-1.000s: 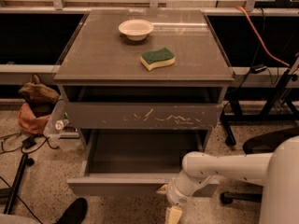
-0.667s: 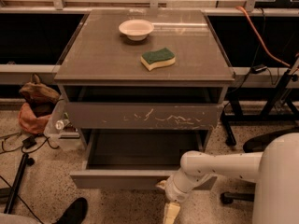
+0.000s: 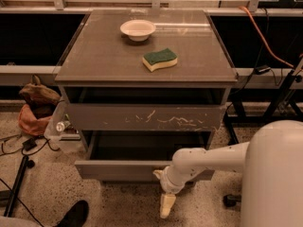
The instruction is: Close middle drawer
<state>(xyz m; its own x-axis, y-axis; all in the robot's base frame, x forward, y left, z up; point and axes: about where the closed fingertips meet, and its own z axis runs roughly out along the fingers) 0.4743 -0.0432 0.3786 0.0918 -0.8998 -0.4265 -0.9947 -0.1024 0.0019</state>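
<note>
grey cabinet, flat top (image 3: 99, 56). white bowl (image 3: 138, 30) sits near the back edge of the top, about midway between the left and right edges. green-and-yellow sponge (image 3: 160, 59) lies closer to the front edge, a little right of the bowl and apart from it.

below the top, a drawer front covered in white scratches (image 3: 109, 117) stands slightly proud of the cabinet.

under that, the middle drawer (image 3: 113, 169) is pulled out toward me. its plain grey front sits forward of the scratched one, with a dark gap of drawer interior showing between the two. front is level, and its left corner is plainly seen. the right part is crossed by the arm.

white arm (image 3: 208, 157) reaches in from the robot's body (image 3: 277, 174) at the right edge of view. it runs leftward across the right half of the middle drawer's front. the wrist looks to be up against that front, near its lower edge. the gripper (image 3: 165, 207) hangs pointing down at the speckled floor (image 3: 123, 202), below the drawer's lower edge and just in front of it. can't make out how far it is parted. nothing seen in its hold.

left of the cabinet: brown and orange bag (image 3: 35, 108) on the floor. black pole (image 3: 16, 186) leaning near the bottom left corner. dark shoe (image 3: 75, 214) at the bottom edge. orange cable (image 3: 265, 37) runs down at upper right.
</note>
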